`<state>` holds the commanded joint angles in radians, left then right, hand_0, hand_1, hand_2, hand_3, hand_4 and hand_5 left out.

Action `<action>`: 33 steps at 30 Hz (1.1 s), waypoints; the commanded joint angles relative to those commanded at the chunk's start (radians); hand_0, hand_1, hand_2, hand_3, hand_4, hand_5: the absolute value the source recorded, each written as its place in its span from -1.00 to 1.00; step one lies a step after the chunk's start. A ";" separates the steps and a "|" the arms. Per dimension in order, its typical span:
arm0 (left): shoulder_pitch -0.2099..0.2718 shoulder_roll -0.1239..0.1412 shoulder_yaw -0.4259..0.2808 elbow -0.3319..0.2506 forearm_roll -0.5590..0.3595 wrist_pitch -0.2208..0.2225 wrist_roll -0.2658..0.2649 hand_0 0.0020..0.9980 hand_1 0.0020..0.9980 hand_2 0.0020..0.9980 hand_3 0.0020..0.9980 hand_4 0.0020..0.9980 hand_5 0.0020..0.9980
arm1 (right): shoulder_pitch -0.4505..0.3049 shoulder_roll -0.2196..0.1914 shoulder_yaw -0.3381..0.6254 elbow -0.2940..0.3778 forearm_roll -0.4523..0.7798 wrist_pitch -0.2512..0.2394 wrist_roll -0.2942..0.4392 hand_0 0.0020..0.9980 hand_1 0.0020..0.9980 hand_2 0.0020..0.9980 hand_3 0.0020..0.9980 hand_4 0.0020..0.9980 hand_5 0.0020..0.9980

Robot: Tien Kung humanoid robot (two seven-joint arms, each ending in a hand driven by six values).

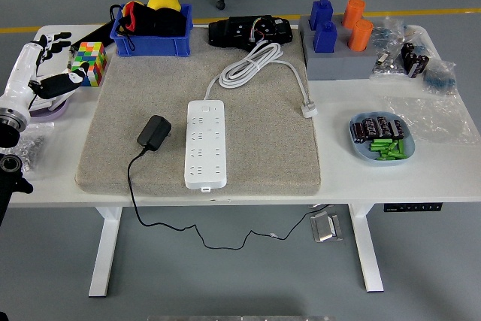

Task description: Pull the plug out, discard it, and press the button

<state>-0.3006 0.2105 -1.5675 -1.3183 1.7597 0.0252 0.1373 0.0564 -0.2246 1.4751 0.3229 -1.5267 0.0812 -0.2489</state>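
One robot hand [51,65] is in view, at the left edge of the white table [52,178], well to the left of the white power strip [206,143]. It belongs to the left arm; its white and black fingers look loosely spread and hold nothing. Just right of the hand, still left of the strip, stands a multicoloured puzzle cube [90,63]. The strip lies lengthwise in the middle of a grey felt mat [263,148], with no plug in its sockets. Just left of the strip, on the mat, lies the black plug adapter [154,132], apart from it, its thin black cable [150,219] trailing over the table's near edge. Beyond the strip, its white cord [252,64] lies coiled, ending in a white plug [309,109] to the strip's right.
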 joint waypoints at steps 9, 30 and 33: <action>0.000 -0.003 0.002 -0.009 -0.002 -0.003 -0.001 0.78 0.71 0.64 0.69 0.37 -0.65 | 0.000 0.001 0.000 0.000 -0.003 0.000 0.000 0.54 0.46 0.45 0.43 0.77 0.32; -0.001 -0.002 0.007 -0.019 -0.006 -0.005 -0.003 0.78 0.69 0.64 0.68 0.36 -0.61 | 0.003 0.002 0.006 0.001 -0.001 0.000 0.000 0.54 0.46 0.45 0.43 0.77 0.32; 0.000 -0.002 0.007 -0.021 -0.005 -0.006 -0.002 0.78 0.69 0.64 0.68 0.36 -0.61 | 0.003 0.002 0.005 0.001 -0.001 0.000 0.000 0.54 0.46 0.45 0.43 0.77 0.32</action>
<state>-0.3004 0.2084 -1.5606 -1.3393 1.7548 0.0189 0.1357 0.0595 -0.2229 1.4800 0.3243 -1.5280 0.0811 -0.2493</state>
